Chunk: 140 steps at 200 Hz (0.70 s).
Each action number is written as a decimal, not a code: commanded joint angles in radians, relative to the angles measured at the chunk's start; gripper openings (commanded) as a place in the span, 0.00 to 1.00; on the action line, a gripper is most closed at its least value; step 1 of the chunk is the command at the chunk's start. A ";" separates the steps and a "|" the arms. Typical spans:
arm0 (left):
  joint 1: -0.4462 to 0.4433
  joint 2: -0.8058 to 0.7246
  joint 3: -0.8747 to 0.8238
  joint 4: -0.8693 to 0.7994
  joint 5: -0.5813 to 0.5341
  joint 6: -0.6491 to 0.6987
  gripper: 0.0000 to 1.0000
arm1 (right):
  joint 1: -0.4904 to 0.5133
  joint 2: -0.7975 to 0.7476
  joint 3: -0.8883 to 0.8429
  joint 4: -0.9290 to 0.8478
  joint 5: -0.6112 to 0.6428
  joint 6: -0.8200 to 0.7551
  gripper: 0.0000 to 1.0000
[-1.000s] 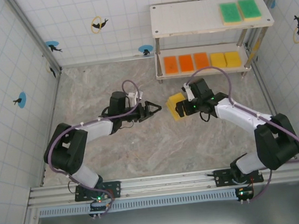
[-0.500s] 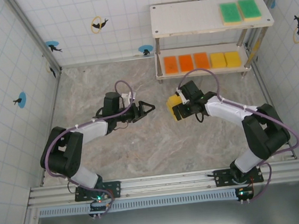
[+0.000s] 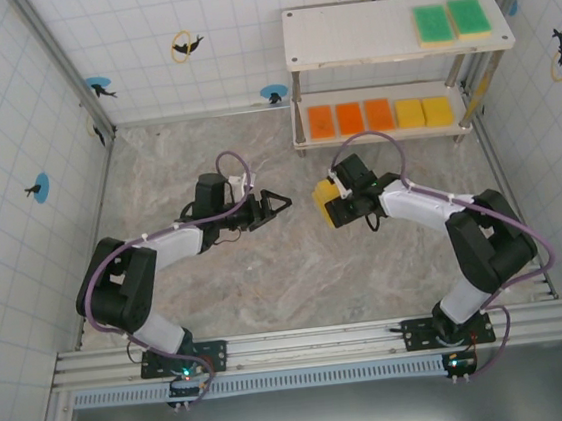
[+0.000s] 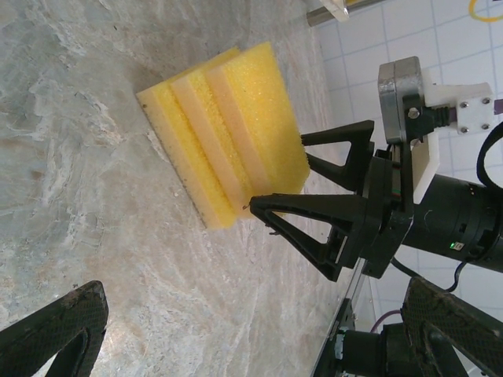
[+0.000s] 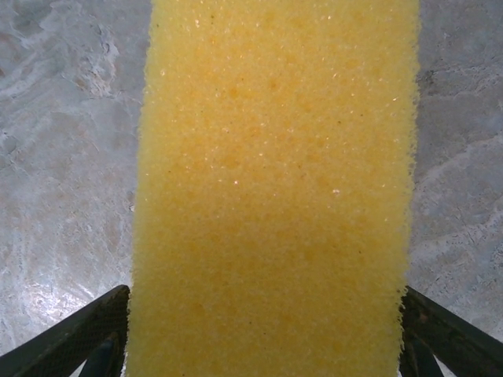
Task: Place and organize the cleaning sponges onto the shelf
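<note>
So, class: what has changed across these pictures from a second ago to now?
The right tool, gripping the yellow sponges, moved down; the left tool drew back left slightly, open. Grip unchanged; the shelf and its seven sponges stayed put.

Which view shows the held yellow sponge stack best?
The left wrist view: the yellow sponge stack shows its layers and the right pincer clamping it. Top external gives a small yellow block; right wrist, one flat face.

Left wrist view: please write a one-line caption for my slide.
Right arm's fingers clamp stacked yellow sponges over the marble table.
</note>
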<state>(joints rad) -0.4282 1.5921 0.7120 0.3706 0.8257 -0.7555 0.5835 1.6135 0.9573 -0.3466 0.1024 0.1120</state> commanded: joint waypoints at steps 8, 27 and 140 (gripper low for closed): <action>0.004 0.014 -0.014 -0.001 -0.011 0.030 0.98 | 0.007 0.006 0.046 -0.010 0.025 -0.002 0.82; 0.003 0.015 -0.020 -0.001 -0.012 0.031 0.98 | 0.007 -0.003 0.044 -0.010 0.026 -0.003 0.79; 0.005 0.022 -0.028 0.004 -0.013 0.035 0.98 | 0.005 -0.046 0.034 -0.005 0.029 -0.002 0.66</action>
<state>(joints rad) -0.4282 1.6009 0.6960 0.3676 0.8185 -0.7551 0.5835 1.6096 0.9577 -0.3496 0.1211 0.1120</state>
